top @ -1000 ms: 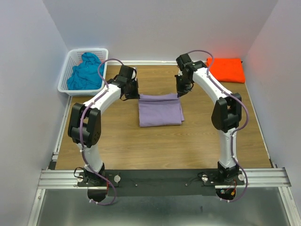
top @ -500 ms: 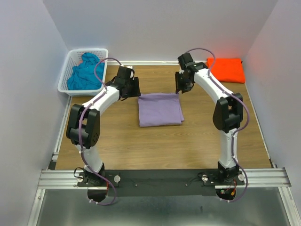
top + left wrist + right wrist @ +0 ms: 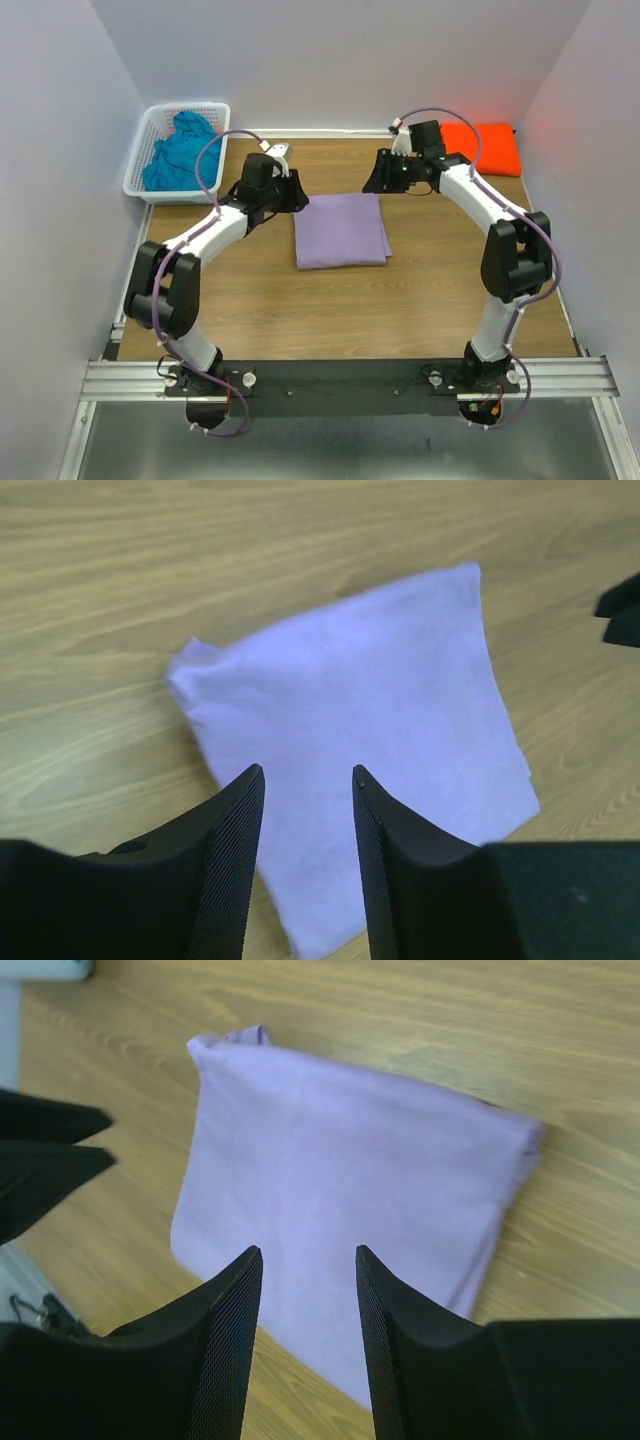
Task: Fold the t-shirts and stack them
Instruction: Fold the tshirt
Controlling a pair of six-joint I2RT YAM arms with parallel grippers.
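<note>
Right, the left end effector hangs half open with nothing between its fingers, and the right end effector matches it, jaws parted and empty. Both hover just past the far corners of the lavender t-shirt, tilted in toward it from either side. The shirt lies folded into a neat rectangle in the middle of the desk, flat, touched by neither arm. Off at the far right corner sits the orange t-shirt, already folded. The teal t-shirt is bunched in the white basket at the far left.

By the look of it this is the let-go after a fold. To do it well, both arms should clear the cloth up and away so no fingertip drags the far edge back open. From the wrist views one corner shows a small tab of cloth poking out, and it may want a tidy before the shirt goes to the orange one for stacking.

Against a second ago, both end effectors were then shut on the shirt's far corners, with that edge stretched between them. Now the edge is dropped, the shirt has settled square, and the arms have backed off.
</note>
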